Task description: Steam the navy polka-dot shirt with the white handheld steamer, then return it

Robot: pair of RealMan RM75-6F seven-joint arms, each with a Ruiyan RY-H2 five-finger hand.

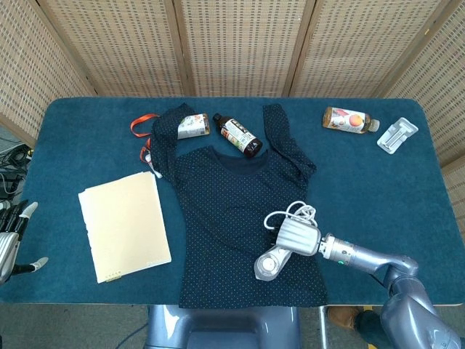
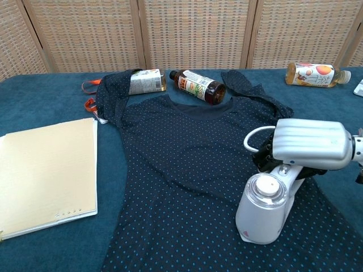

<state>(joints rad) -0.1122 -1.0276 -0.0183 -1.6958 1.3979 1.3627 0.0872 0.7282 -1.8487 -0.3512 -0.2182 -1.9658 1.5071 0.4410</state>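
Note:
The navy polka-dot shirt point(image 1: 240, 211) point(image 2: 187, 175) lies flat in the middle of the table, neck toward the far side. My right hand point(image 1: 299, 238) point(image 2: 309, 144) grips the handle of the white handheld steamer point(image 1: 272, 263) point(image 2: 262, 209), which rests on the shirt's lower right part with its round head pointing toward the near edge. The steamer's white cord point(image 1: 290, 214) loops on the shirt behind the hand. My left hand point(image 1: 11, 236) sits off the table's left edge, holding nothing, fingers apart.
A cream folder point(image 1: 123, 225) point(image 2: 45, 175) lies left of the shirt. Two bottles point(image 1: 192, 126) point(image 1: 241, 135) lie by the collar, another bottle point(image 1: 350, 120) and a clear plastic tray point(image 1: 397, 135) at the far right. An orange strap point(image 1: 142, 125) sits far left.

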